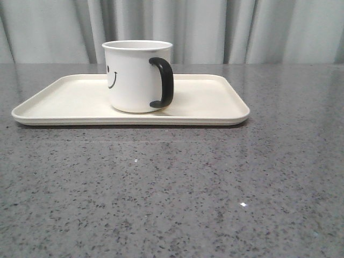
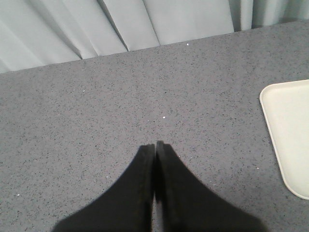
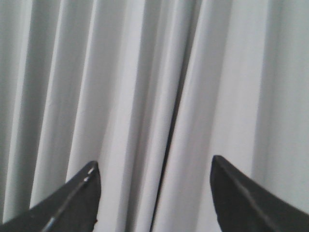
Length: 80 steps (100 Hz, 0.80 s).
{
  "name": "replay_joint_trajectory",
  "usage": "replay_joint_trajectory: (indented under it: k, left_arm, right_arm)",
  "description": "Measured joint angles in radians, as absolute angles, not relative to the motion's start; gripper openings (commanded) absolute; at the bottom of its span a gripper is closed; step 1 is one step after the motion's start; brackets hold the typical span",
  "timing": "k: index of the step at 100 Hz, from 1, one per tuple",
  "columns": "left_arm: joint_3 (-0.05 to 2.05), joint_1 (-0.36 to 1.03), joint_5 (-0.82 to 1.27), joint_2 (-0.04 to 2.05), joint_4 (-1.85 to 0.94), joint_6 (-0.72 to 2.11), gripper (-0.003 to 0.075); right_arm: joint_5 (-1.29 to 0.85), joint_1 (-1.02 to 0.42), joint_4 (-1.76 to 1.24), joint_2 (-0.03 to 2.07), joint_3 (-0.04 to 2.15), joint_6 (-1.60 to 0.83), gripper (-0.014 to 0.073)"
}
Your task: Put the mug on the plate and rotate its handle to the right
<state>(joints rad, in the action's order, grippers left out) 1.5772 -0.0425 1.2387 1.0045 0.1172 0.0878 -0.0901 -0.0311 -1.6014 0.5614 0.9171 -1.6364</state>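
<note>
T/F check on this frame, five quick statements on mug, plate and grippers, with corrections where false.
1. The mug stands upright on the plate. True.
2. The handle points left in the front view. False: it sits on the mug's right side, turned partly toward the camera.
3. The left gripper is shut and holds nothing. True.
4. The right gripper is shut on the mug. False: its fingers are spread apart, with only curtain behind them.
5. The mug lies tipped over on the table. False: it is upright, on the plate.
</note>
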Motion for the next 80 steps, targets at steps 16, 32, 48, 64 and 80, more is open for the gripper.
replay_joint_trajectory:
  k: [16,32,48,64,80]
  left_arm:
    - [1.575,-0.042,1.236,1.004,0.117,0.088,-0.002]
    - [1.573,-0.042,1.236,1.004,0.117,0.088,-0.002]
    - [1.573,-0.042,1.236,1.004,0.117,0.088,-0.002]
    - [1.573,-0.042,1.235,1.004,0.119,0.088,-0.002]
    - [1.573,-0.042,1.234,1.004,0.119,0.088,-0.002]
  right_arm:
    - [-0.197,-0.031,-1.597,0.711,1.053,-1.636,0.0491]
    - [-0.316,-0.031,-1.586,0.868,1.205,-1.636,0.0487]
    - [-0.431,-0.031,-1.536,1.019,1.335,-1.63,0.0487]
    - [-0.558,-0.031,-1.45,1.171,1.452,-1.559,0.0487]
    - [-0.711,-0.031,-1.31,1.315,1.558,-1.401,0.0487]
